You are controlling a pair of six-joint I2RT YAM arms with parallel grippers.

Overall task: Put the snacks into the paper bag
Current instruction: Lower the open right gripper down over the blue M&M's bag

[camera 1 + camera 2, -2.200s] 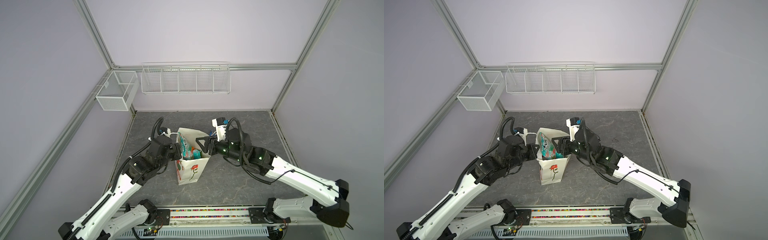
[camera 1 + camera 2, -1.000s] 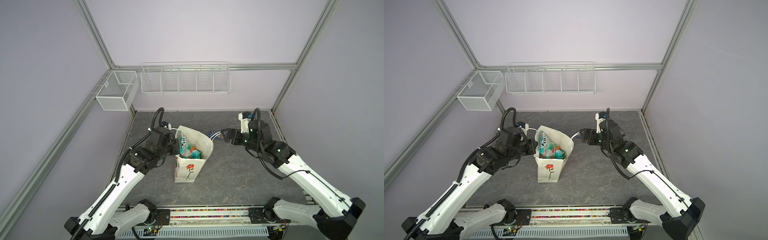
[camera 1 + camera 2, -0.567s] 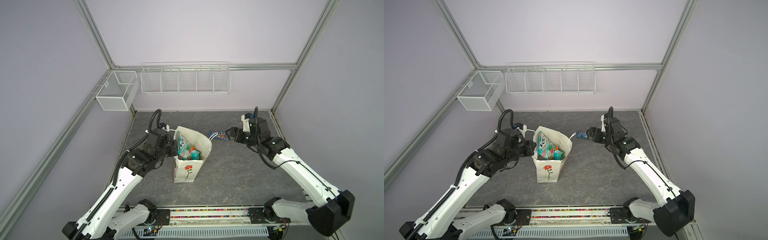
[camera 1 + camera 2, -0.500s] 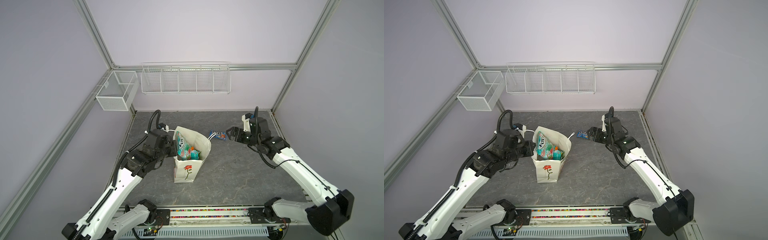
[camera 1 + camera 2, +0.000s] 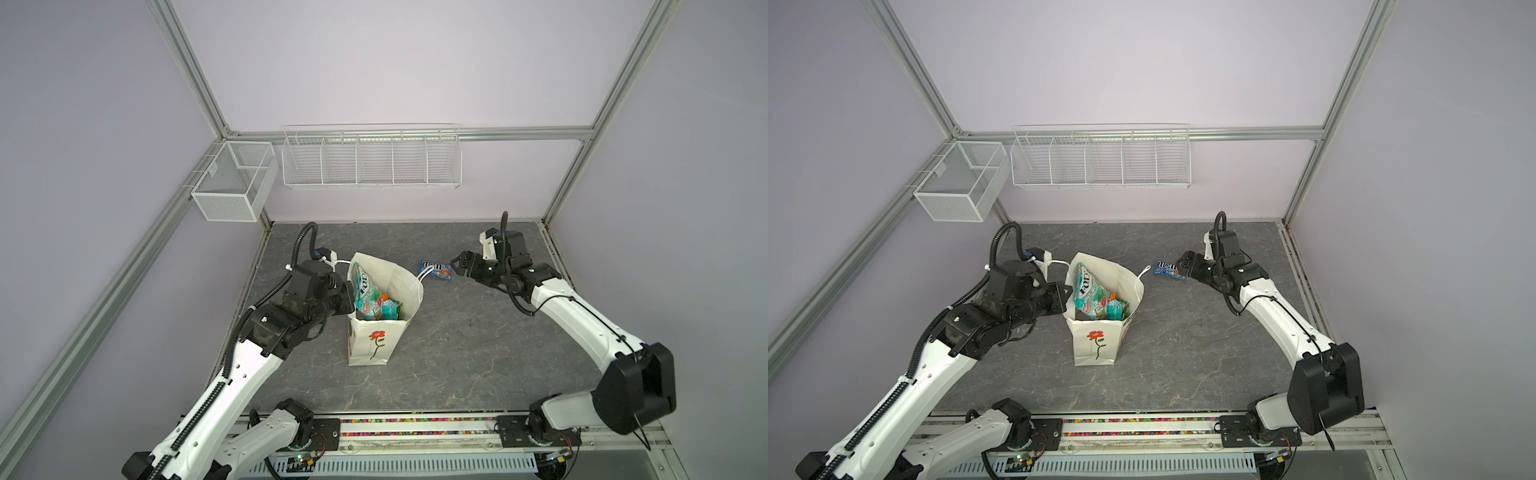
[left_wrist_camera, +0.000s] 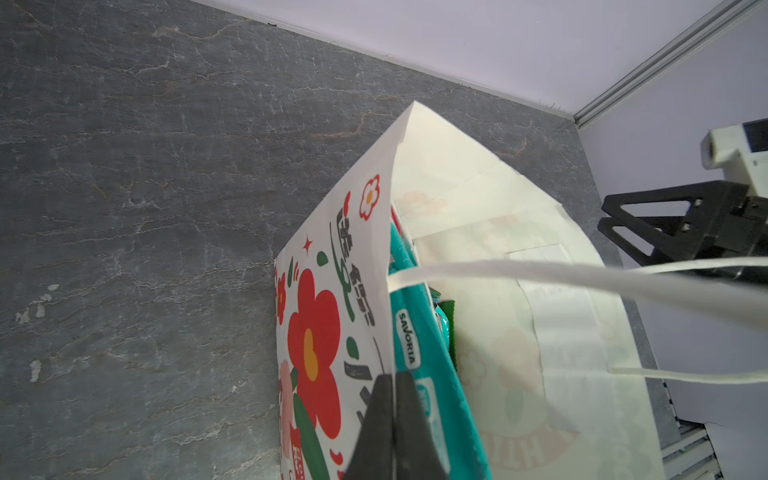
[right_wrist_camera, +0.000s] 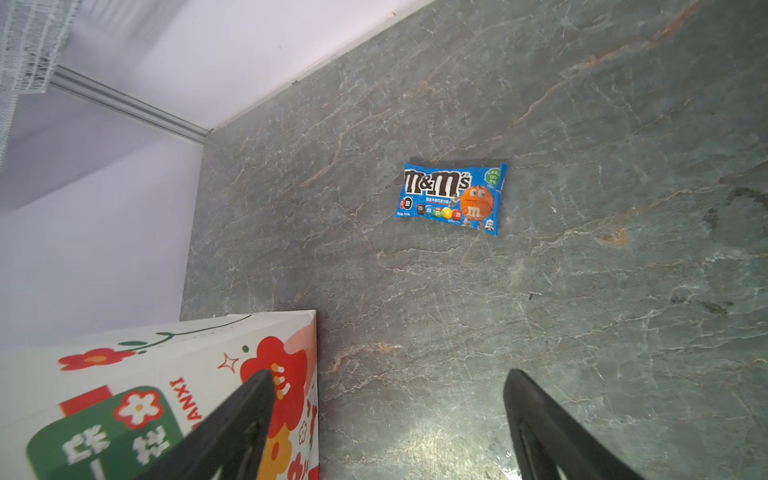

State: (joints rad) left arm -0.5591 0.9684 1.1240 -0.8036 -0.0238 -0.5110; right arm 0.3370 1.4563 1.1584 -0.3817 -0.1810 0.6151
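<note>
Five packets at most are out of reach of the open table: the paper bag (image 5: 372, 345) (image 5: 1096, 345) stands upright on the desk (image 5: 457, 353), a little left of its middle, with its mouth spread wide. Inside it, in both top views, a mint-green FOX'S bag (image 5: 365, 291) (image 5: 1086, 286) leans against the left wall and a teal bag (image 5: 388, 309) (image 5: 1115, 309) lies beside it. The left wrist view also shows the edge of a green bag (image 6: 448, 316) behind the teal one. How many more packets lie beneath cannot be told.

The left gripper (image 5: 352, 293) (image 5: 1065, 293) (image 6: 392, 399) is clamped tight on the bag's left rim, one finger outside the printed wall and one inside. A white cord handle (image 6: 540, 278) runs loose across the mouth.

One blue M&M's pack (image 5: 436, 271) (image 5: 1170, 269) (image 7: 451, 197) lies flat on the desk's rear half, right of the bag and apart from it. The right gripper (image 5: 460, 267) (image 5: 1183, 264) (image 7: 388, 374) points at this pack with its jaws spread wide and nothing between them. In the right wrist view bare stone separates the fingertips (image 7: 259, 380) from the pack.
</note>
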